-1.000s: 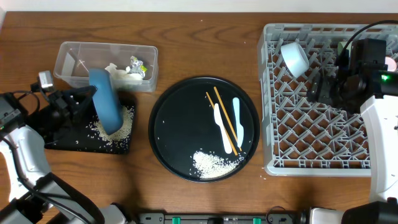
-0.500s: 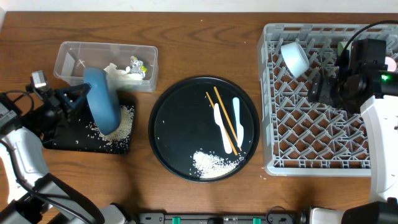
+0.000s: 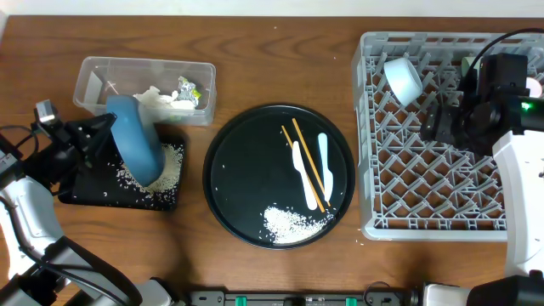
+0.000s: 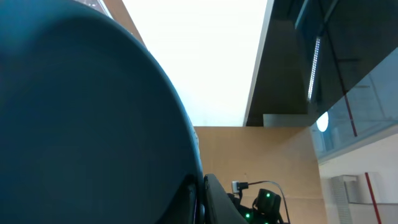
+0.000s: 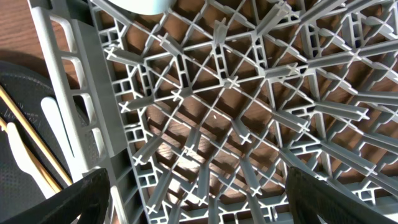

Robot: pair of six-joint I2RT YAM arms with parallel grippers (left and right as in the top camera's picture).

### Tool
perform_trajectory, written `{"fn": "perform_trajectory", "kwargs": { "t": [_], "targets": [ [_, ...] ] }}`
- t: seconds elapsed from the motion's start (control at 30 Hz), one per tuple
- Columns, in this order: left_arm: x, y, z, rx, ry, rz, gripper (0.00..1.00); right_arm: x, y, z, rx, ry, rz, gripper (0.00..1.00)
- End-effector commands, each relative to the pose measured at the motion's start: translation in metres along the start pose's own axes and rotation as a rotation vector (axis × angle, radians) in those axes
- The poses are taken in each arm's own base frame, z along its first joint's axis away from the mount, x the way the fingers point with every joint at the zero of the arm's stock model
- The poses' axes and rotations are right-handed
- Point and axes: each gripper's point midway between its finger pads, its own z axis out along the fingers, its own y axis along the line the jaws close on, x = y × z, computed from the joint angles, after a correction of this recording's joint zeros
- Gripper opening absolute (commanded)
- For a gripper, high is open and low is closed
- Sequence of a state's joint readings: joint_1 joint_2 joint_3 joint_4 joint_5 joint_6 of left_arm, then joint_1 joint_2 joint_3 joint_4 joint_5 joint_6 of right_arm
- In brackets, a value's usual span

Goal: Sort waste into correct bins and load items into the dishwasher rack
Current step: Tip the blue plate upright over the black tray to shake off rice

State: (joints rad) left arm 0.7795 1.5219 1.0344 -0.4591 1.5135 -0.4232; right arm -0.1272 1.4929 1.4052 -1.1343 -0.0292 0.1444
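Left claw (image 3: pixel 104 129) is clamped shut on the rim of the big dark-blue bowl (image 3: pixel 136 151), holding it tipped up on edge over the shallow black tray (image 3: pixel 89 194) on the left side, with a heap of rice (image 3: pixel 170 166) lying under it. The clear tub (image 3: pixel 98 78) sits just behind it, on the far side, with the napkin (image 3: pixel 157 95) and wrapper (image 3: pixel 188 88) inside. Right claw (image 3: pixel 438 119) hangs over the dishwasher rack (image 3: pixel 425 195) on the right with its jaws spread wide and nothing between them; the small white bowl (image 3: pixel 402 78) is already in the rack's far corner. What I'd worry about: that's a rim pinch on a big bowl, so it could swivel or slip in the fingers on the trip across to the rack. Any grains stuck inside would scatter over the table, or the bowl could clip the tub, since they're practically touching. The path also crosses the round black tray (image 3: pixel 234 161), where the chopsticks (image 3: pixel 304 166) and white cutlery (image 3: pixel 323 166) lie loose next to another rice pile (image 3: pixel 289 223), so a low pass might knock those around.
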Motion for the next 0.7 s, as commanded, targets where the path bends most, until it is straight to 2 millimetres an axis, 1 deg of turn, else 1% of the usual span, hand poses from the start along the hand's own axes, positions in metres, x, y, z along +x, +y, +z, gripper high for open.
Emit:
{"fn": "perform_trajectory", "kwargs": {
  "t": [0.0,0.07,0.1,0.13,0.2,0.4,0.5,0.53,0.57,0.6,0.63,0.67],
  "targets": [
    [0.0,-0.013,-0.001,0.045,0.019,0.003,0.06,-0.003,-0.002,-0.007,0.005,-0.025,-0.016,0.86],
    [-0.002,-0.01,-0.001,0.03,0.01,0.014,0.06,-0.003,-0.002,-0.007,0.005,-0.026,-0.016,0.86],
    [-0.005,-0.003,-0.001,-0.008,-0.01,-0.011,0.06,-0.003,-0.002,-0.007,0.005,-0.027,-0.019,0.86],
    [-0.004,-0.002,-0.001,-0.012,-0.01,-0.044,0.06,-0.004,-0.002,-0.007,0.004,-0.029,-0.02,0.86],
    [0.0,-0.015,-0.001,0.054,0.023,0.023,0.06,-0.004,-0.002,-0.007,0.004,-0.028,-0.024,0.86],
    [0.005,-0.017,0.006,0.056,0.048,0.062,0.06,-0.004,-0.002,-0.007,0.004,-0.03,-0.026,0.86],
    [0.005,-0.022,0.004,0.057,0.041,0.09,0.06,-0.003,-0.002,-0.007,0.005,-0.025,-0.026,0.86],
    [0.0,-0.022,0.002,0.048,0.025,0.12,0.06,-0.003,-0.002,-0.007,0.005,-0.024,-0.026,0.86],
    [-0.004,-0.017,0.002,0.017,0.004,0.123,0.06,-0.002,-0.002,-0.007,0.005,-0.023,-0.026,0.86],
    [-0.008,-0.008,0.001,-0.032,-0.024,0.073,0.06,-0.002,-0.002,-0.007,0.005,-0.023,-0.026,0.86],
    [-0.008,-0.004,0.001,-0.049,-0.031,0.021,0.06,-0.002,-0.002,-0.007,0.005,-0.023,-0.026,0.86],
    [-0.004,-0.009,0.002,-0.019,-0.01,0.022,0.06,-0.002,-0.002,-0.007,0.005,-0.023,-0.026,0.86]
  ]
}}
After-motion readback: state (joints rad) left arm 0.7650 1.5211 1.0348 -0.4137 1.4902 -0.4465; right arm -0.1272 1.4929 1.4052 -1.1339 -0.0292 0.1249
